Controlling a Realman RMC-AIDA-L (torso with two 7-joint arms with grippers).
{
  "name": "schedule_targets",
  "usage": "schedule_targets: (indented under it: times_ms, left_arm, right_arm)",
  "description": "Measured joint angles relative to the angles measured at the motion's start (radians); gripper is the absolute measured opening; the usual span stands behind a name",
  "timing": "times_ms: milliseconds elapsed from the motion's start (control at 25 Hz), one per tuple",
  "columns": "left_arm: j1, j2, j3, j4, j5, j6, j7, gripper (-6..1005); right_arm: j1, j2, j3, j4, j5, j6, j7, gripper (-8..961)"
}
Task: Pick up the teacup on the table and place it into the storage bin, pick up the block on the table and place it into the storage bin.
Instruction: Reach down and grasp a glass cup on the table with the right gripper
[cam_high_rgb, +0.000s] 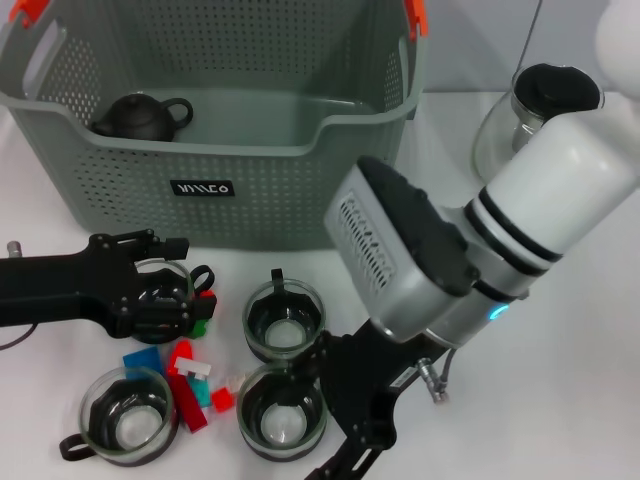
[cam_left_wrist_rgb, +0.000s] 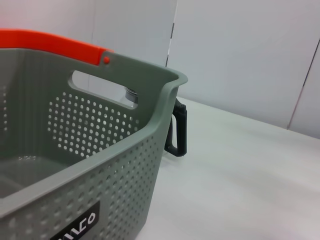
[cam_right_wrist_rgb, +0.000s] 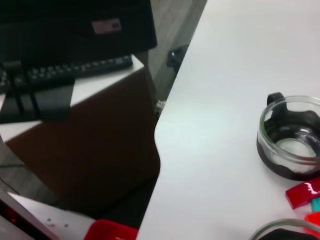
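Observation:
The storage bin (cam_high_rgb: 250, 190) stands at the back of the table; its wall and orange handle clip fill the left wrist view (cam_left_wrist_rgb: 100, 165). My left gripper (cam_high_rgb: 170, 290) is in front of the bin's left half, open near a glass teacup (cam_high_rgb: 165, 272) with a black base. Three more teacups stand nearby: one in the middle (cam_high_rgb: 285, 320), one in front of it (cam_high_rgb: 283, 412) and one at the front left (cam_high_rgb: 125, 418). Red (cam_high_rgb: 187, 400), blue (cam_high_rgb: 140, 358) and green (cam_high_rgb: 201, 326) blocks lie between them. My right gripper (cam_high_rgb: 345, 420) hangs just right of the front middle teacup.
A dark teapot (cam_high_rgb: 140, 117) sits inside the bin at its left. A glass carafe (cam_high_rgb: 530, 110) with a black lid stands right of the bin; its black handle (cam_left_wrist_rgb: 178, 131) shows behind the bin's corner. The table's edge (cam_right_wrist_rgb: 160, 145) drops off beside a teacup (cam_right_wrist_rgb: 291, 140).

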Motion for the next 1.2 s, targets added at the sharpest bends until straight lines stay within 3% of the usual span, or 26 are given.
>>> schedule_targets:
  times_ms: [640,1200]
  left_arm:
    - [-0.005,0.0,0.0,-0.015,-0.002,-0.019,0.001,890]
    - [-0.007,0.002,0.0,-0.015,-0.002,-0.011,0.003,891]
  right_arm:
    - [0.005,0.01,-0.265,-0.026,-0.001,0.216,0.071,883]
    - [0.001,0.013,-0.376,-0.023,0.003,0.345,0.096,799]
